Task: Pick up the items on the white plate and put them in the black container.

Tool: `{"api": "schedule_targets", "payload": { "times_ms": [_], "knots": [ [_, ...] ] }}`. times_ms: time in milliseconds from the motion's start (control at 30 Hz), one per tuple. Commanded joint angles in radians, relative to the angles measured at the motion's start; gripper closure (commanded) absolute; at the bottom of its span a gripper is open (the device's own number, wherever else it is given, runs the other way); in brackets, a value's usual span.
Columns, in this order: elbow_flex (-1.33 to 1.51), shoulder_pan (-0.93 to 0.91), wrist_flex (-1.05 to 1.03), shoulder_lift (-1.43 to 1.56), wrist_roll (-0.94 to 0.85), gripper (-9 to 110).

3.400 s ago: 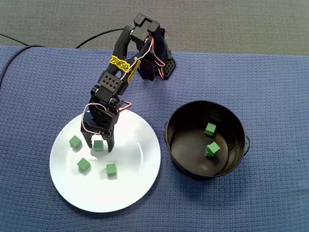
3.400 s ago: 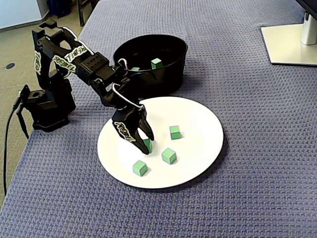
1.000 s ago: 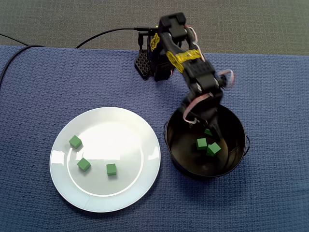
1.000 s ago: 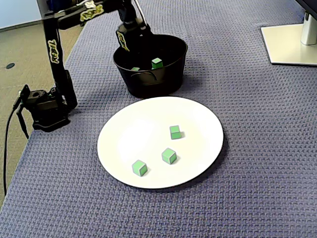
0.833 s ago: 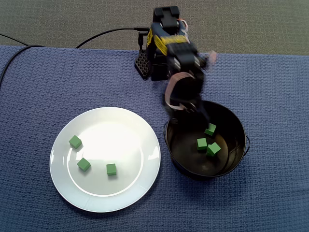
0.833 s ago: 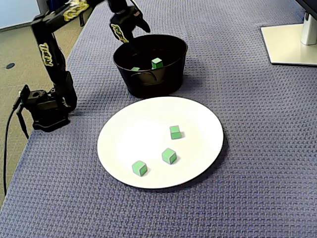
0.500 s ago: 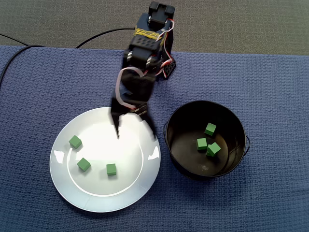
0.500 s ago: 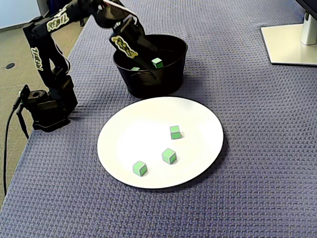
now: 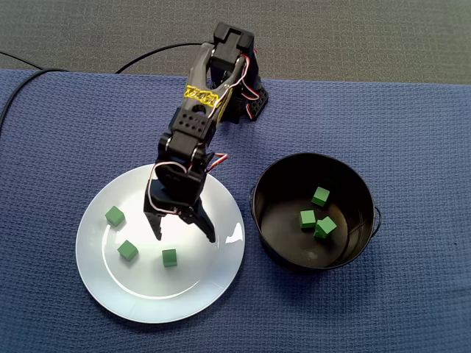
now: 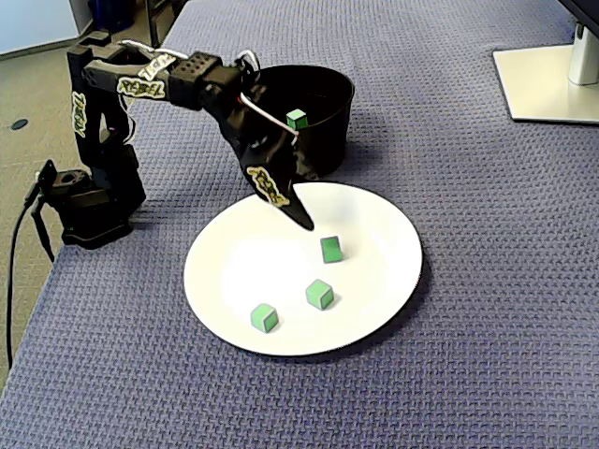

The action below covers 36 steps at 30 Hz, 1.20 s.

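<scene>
**Open gripper over the plate, three cubes in each vessel**

A dark blue woven cloth (image 9: 383,309) covers the table, with grey floor beyond its far edge. In one fixed view a flat white stand base (image 10: 547,84) sits at the cloth's far right corner.

The black jointed robot arm (image 9: 195,121), marked with yellow stickers, stands at the far edge of the cloth and reaches down over the plate. A black cable (image 9: 154,55) trails from its base.

The round white plate (image 9: 199,287) lies toward the left side of the cloth in the view from above. The round black container (image 9: 283,206) stands just beside it on the right.

The black two-finger gripper (image 9: 184,237) hangs over the middle of the plate with its jaws spread wide and nothing between them. The tips are clear of the plate.

Three small green cubes rest apart on the plate:
- the left-edge cube (image 9: 114,215);
- the lower-left cube (image 9: 128,250);
- the central cube (image 9: 170,257), just below the gap between the fingers.

Three more lie on the container's floor: the far cube (image 9: 320,196), and the inner cube (image 9: 307,218) just beside the tilted cube (image 9: 324,227).
</scene>
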State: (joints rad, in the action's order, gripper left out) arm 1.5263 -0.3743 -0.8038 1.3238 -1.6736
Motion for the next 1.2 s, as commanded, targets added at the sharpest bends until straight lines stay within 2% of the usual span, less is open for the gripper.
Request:
{"api": "schedule_targets", "payload": {
  "times_ms": [0, 833, 1167],
  "knots": [
    [0.006, -0.017, 0.072, -0.020, -0.012, 57],
    [0.008, -0.015, 0.284, -0.178, -0.011, 60],
    [0.041, -0.003, 0.314, -0.202, 0.006, 79]
  ]
}}
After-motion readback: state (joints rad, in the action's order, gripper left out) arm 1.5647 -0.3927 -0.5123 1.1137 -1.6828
